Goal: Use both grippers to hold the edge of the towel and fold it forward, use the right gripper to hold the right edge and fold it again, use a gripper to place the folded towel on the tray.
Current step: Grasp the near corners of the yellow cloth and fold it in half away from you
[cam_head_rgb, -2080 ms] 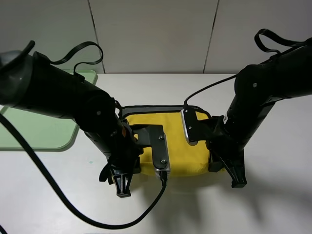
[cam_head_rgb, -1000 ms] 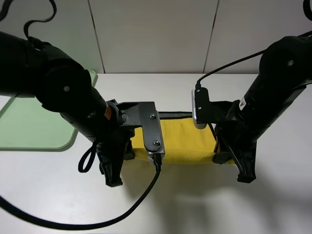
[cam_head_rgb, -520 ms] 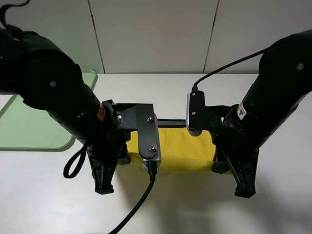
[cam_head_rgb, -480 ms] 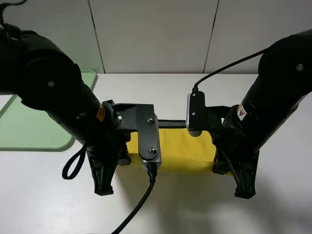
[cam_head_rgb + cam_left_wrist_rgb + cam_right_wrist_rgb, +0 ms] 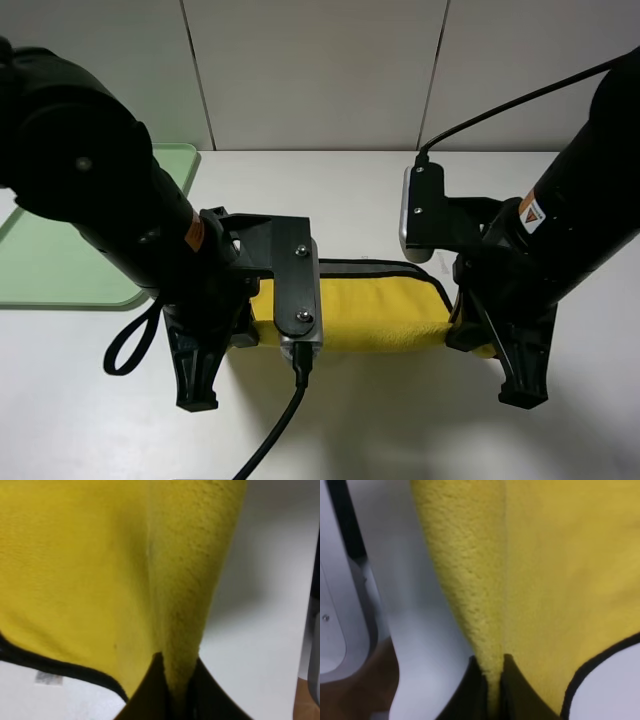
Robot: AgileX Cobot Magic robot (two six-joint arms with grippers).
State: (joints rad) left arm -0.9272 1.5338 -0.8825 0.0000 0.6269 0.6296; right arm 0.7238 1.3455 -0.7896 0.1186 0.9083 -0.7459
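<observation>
Looks like a robotics lab bench, laid out for manipulation trials. Shows a plain white tabletop (image 5: 400,430) set against a pale grey panelled wall (image 5: 320,70) with thin vertical seams. Carries two bulky matte-black jointed machines, the left arm (image 5: 110,200) and the right arm (image 5: 590,220), each with a small sticker on its casing. Includes a silver-grey camera housing (image 5: 418,215) fixed at the right wrist and a loose black cable (image 5: 270,440) trailing across the table. Holds simple test props only: a mint-green plastic tray (image 5: 60,275) at the left and a yellow towel (image 5: 370,315) between the arms. Appears evenly lit and purely functional.
</observation>
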